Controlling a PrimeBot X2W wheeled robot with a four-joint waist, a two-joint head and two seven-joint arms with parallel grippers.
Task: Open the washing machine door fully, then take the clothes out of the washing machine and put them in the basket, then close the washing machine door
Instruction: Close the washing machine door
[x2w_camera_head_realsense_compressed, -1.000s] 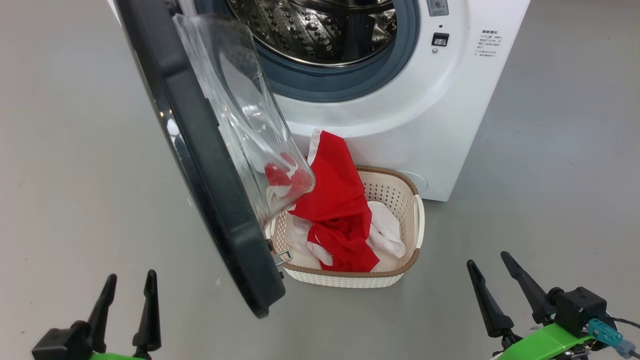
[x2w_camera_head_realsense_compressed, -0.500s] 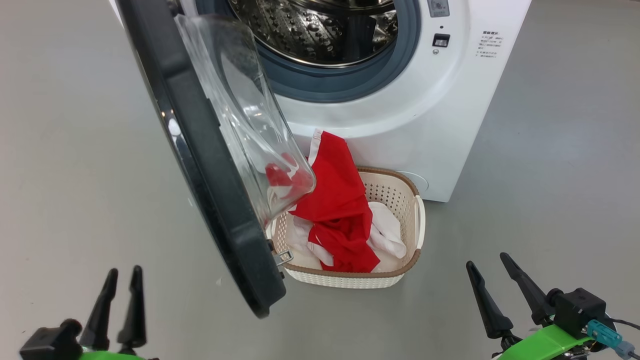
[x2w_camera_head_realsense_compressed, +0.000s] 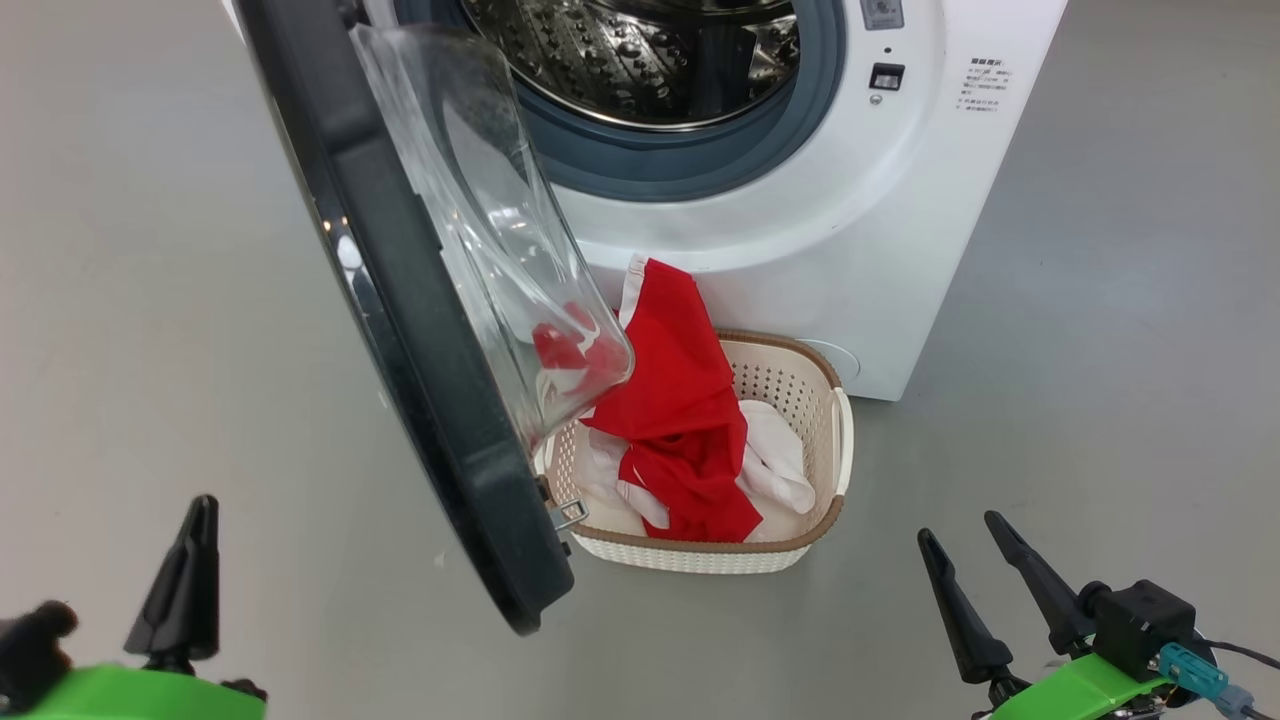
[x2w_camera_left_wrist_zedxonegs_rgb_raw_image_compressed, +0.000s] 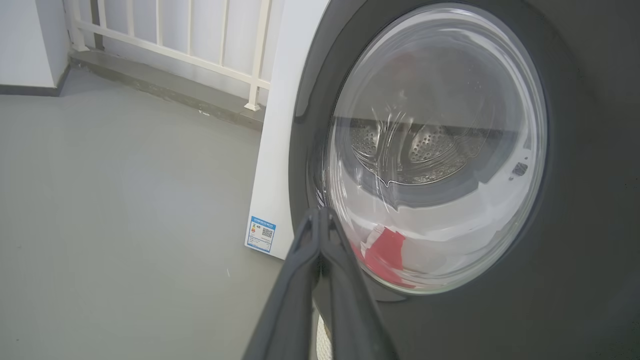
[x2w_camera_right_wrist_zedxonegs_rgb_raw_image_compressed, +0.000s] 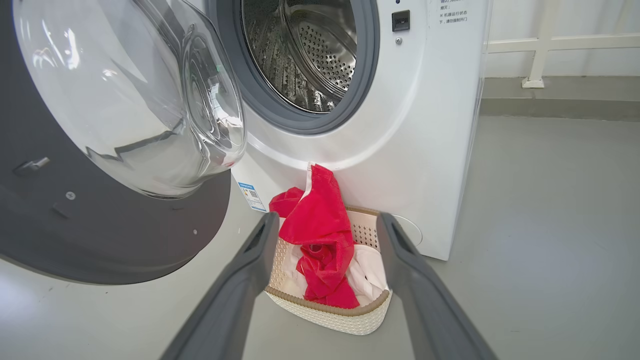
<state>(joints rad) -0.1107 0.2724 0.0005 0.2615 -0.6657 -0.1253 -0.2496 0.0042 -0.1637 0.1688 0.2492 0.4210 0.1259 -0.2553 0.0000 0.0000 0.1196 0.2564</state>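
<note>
The washing machine door (x2w_camera_head_realsense_compressed: 400, 300) stands swung out from the washing machine (x2w_camera_head_realsense_compressed: 850, 250), seen nearly edge-on in the head view, its clear glass bowl reaching over the left end of the basket (x2w_camera_head_realsense_compressed: 700, 557). The basket sits on the grey floor (x2w_camera_head_realsense_compressed: 1100, 400) just in front of the machine, below the round opening with its grey gasket (x2w_camera_head_realsense_compressed: 700, 172) and steel drum (x2w_camera_head_realsense_compressed: 640, 50). The clothes (x2w_camera_head_realsense_compressed: 680, 410) lie in the basket, red mixed with white, and one red piece rises above the back rim and leans on the machine's white front. The left pincer (x2w_camera_left_wrist_zedxonegs_rgb_raw_image_compressed: 319, 218) has its two dark fingers pressed together with nothing between them; it points at the outer face of the door, left of it and apart from it in the head view. The right pincer (x2w_camera_head_realsense_compressed: 958, 528) is spread wide and empty, low at the right, aimed toward the basket and well short of it
</note>
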